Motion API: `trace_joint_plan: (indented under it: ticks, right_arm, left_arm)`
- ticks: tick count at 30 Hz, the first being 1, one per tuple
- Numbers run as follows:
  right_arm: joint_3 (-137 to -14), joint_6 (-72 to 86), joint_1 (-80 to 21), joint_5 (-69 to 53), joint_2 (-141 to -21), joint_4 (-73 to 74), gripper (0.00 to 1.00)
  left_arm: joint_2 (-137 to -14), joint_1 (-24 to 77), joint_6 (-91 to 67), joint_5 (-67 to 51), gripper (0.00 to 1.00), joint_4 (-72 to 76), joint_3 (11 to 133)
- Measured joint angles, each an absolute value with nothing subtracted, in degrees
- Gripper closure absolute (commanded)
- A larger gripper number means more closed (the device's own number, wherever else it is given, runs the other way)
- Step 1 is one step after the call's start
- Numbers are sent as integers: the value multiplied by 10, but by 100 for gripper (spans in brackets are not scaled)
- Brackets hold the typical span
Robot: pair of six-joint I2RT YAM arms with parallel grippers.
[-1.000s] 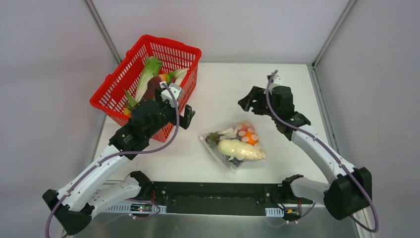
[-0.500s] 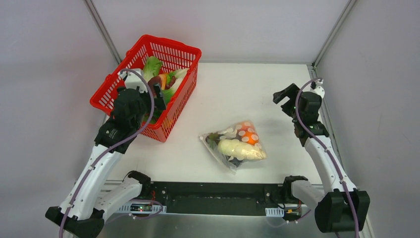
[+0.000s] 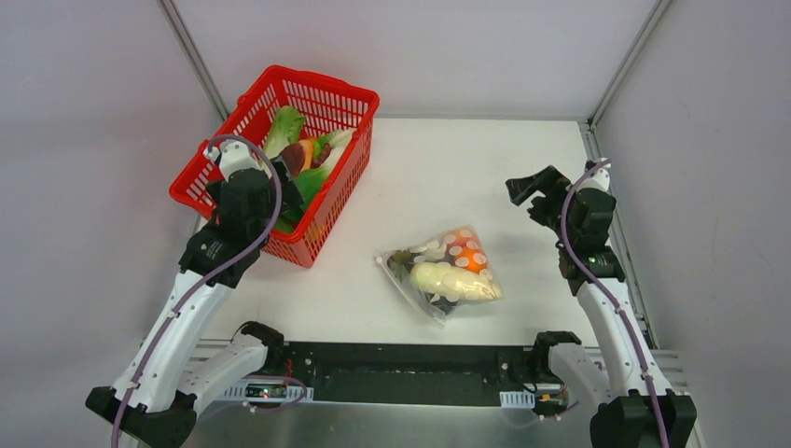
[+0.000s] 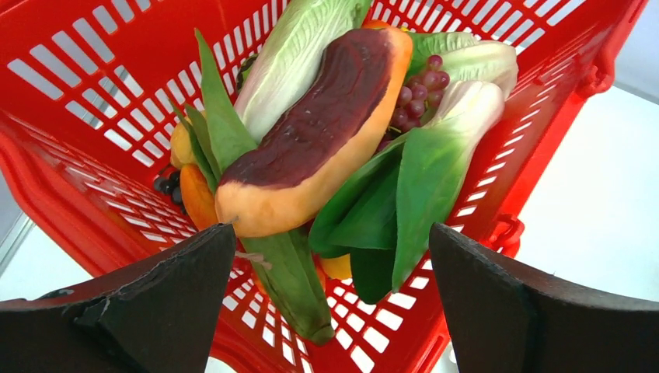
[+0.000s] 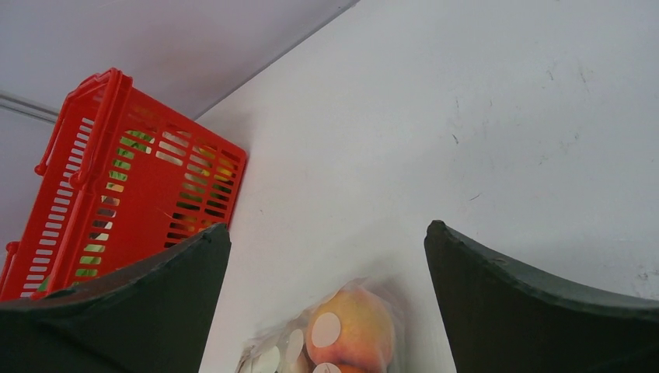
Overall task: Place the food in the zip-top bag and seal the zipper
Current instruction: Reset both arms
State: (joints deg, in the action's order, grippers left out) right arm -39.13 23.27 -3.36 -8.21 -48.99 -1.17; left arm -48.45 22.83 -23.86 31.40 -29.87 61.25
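Plainly, the broadest risk lies with the surface [image 3: 448, 168]: it is smooth and bare around the bag, so a glossy pouch could skate off under a one-sided push. The red basket [image 3: 322, 91], at ten o'clock, holds a loose heap, and the left jaws hang over it spread wide with nothing between them. Closing on that tangle could snag one of the green leaves [image 4: 423, 179] along with the target, or shove the light basket. The bag [image 3: 424, 294] lies near the middle, a little toward six o'clock, bulging with a white radish [image 3: 448, 278], an orange fruit [image 3: 469, 259] and some dark and green bits. Forcing more in could spill what it holds. The right jaws, at three o'clock and well apart from the bag, are also spread and empty, facing it. The long brown-and-orange piece [image 4: 319, 132] atop the heap looks rounded and slick, and might roll out of a pinch. The zipper is too fine to make out, so I cannot tell whether it is closed. Food crowding that edge would likely leave a gap.
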Motion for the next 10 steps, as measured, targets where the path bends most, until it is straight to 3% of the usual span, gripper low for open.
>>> trace_joint_plan:
  ticks: [10]
  right_arm:
    - [-371, 218, -34, -97, -442, -21, 0]
  left_arm:
    - [-477, 228, -248, 338, 1, -308, 613]
